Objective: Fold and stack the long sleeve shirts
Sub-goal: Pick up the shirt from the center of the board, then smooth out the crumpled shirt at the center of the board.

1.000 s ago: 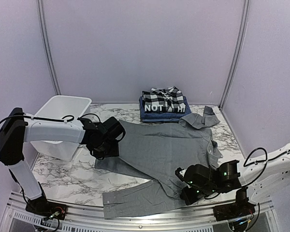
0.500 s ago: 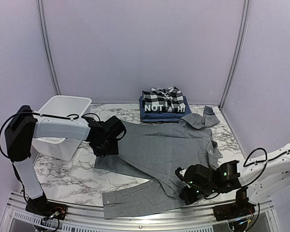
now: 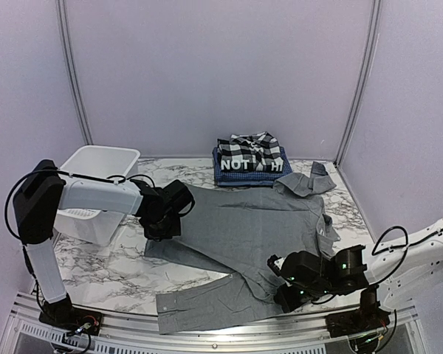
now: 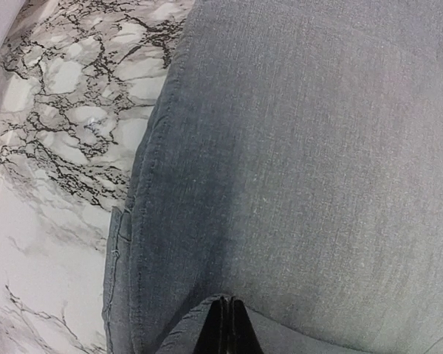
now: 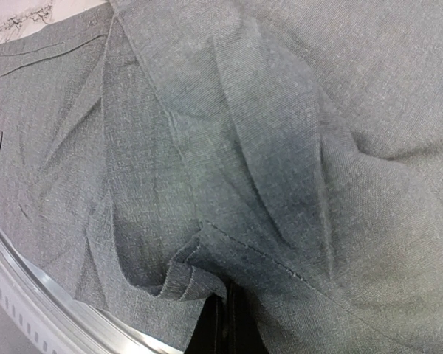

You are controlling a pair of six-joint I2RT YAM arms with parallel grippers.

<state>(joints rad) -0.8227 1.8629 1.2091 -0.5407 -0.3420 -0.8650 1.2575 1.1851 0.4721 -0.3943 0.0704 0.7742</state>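
Observation:
A plain grey collared shirt [image 3: 251,221] lies spread on the marble table, one sleeve [image 3: 207,306] trailing to the front edge and the other bunched at the back right. My left gripper [image 3: 161,228] is shut on a pinched fold of the shirt's left edge; the left wrist view shows that fold over the closed gripper [image 4: 225,324] on the grey shirt [image 4: 317,147]. My right gripper [image 3: 280,293] is shut on the shirt's shoulder at the front right, where a curled fold meets the closed gripper [image 5: 229,321]. Folded plaid [image 3: 249,146], lettered black [image 3: 251,164] and blue checked [image 3: 236,178] shirts are stacked behind.
A white plastic tub [image 3: 96,156] stands at the back left, just behind my left arm. Bare marble [image 3: 103,265] shows at the front left. A metal rail [image 5: 29,295] runs along the table's near edge, close to my right gripper.
My left gripper, open before, has shut on the shirt's left edge after sliding slightly right. The right arm and the shirt have not moved.

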